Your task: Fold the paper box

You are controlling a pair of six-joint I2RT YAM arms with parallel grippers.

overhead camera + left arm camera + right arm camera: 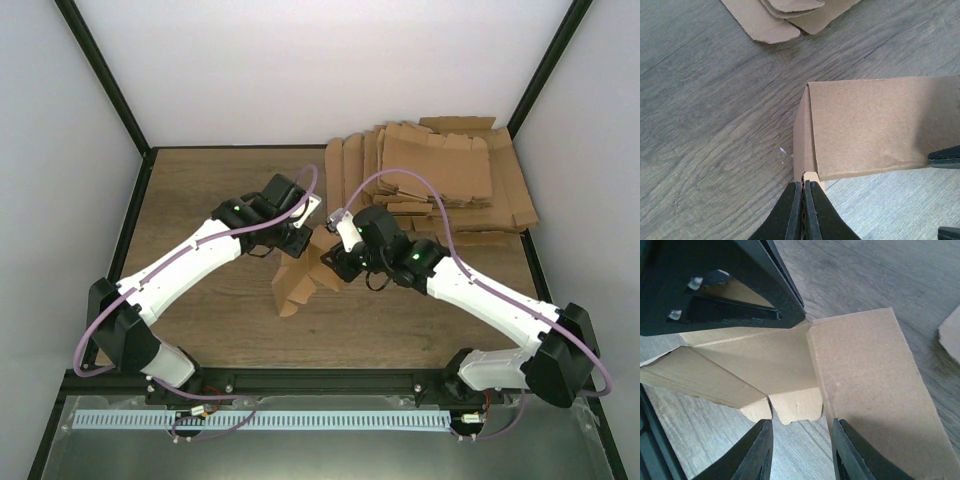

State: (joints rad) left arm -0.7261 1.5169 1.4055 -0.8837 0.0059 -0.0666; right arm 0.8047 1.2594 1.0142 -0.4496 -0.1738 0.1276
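— So, where do I stand on the fold?

— Roughly midway, by my reading. Your paper box (298, 282) is off the flat: its panels stand up along their creases near the middle of the table (200, 200), but it is no closed oblong yet. The right wrist view shows an open inside, a small tab (797, 407) hanging free and one broad panel (865, 370) splayed outward.

— What's left, then?

— You'd have to bring that panel round and tuck in the tab and flaps. The pile of blanks (440, 180) at the far right plays no part.

— And the box relative to my hands?

— It sits between them. Your left gripper (804, 184) has its fingers pressed together on a thin cardboard edge at the box's corner. Your right gripper (802, 430) has its fingers apart, with bare wood showing between them. The tab lies just beyond that gap, and the broad panel's edge runs past one finger. Whether it touches, I cannot tell.
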